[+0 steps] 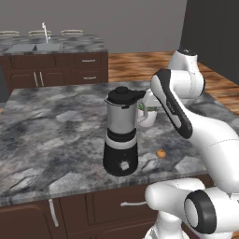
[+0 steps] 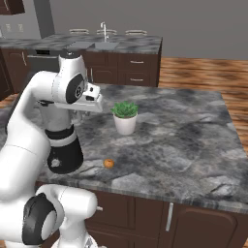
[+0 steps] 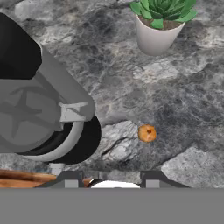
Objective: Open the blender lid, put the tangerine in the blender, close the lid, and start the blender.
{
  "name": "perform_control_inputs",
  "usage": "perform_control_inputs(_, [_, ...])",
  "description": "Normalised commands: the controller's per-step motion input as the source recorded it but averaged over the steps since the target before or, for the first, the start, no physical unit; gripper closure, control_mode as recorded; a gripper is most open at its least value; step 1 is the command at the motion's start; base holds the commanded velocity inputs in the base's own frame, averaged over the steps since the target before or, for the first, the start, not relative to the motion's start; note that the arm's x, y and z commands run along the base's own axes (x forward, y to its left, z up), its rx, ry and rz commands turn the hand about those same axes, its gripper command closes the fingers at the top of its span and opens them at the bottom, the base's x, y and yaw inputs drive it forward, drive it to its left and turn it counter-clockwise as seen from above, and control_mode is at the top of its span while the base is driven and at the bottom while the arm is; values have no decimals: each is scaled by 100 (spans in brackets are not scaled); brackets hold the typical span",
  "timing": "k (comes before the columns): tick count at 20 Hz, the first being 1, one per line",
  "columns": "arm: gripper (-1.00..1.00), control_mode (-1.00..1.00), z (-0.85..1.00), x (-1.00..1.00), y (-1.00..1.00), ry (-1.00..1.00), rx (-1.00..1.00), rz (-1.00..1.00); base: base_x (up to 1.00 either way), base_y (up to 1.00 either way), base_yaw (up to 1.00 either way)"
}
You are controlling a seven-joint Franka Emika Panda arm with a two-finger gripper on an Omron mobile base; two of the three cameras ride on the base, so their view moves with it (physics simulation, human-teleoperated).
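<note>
- Two dark finger tips (image 3: 70,179) rise at the bottom of the hand view, with nothing between them; the gripper (image 3: 111,180) is open and holds nothing.
- In the left base view the hand is hidden behind the arm's forearm, beside the blender's top on its right.
- Just beyond the tips, in the hand view, the blender (image 1: 121,135) is seen from above: grey translucent jar, a white band and a black rounded base below it, with a small white button at the base's edge.
- The blender lid (image 1: 123,97), a black round cap with a raised centre knob, sits on the jar top in the left base view; in the hand view the lid appears as a black mass at the upper left over the jar.
- The tangerine (image 3: 147,133) lies on the grey marbled counter (image 1: 42,140), near the blender's base on its right and apart from it, toward the counter's front edge.
- A white pot with a green succulent (image 2: 125,116) stands behind the tangerine, farther back from the blender.
- Far beyond the blender, a second counter carries a sink with a tap (image 1: 45,32).
</note>
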Motion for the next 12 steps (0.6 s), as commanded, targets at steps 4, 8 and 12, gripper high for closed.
perform_control_inputs(4, [-100,-100,7,-6,0,-12,0,-2,0,0,0])
perform_control_inputs(8, [-100,-100,84,-24,13,-26,0,-1,0,0,0])
perform_control_inputs(12, [-100,-100,73,-5,67,-11,0,0,0,0,0])
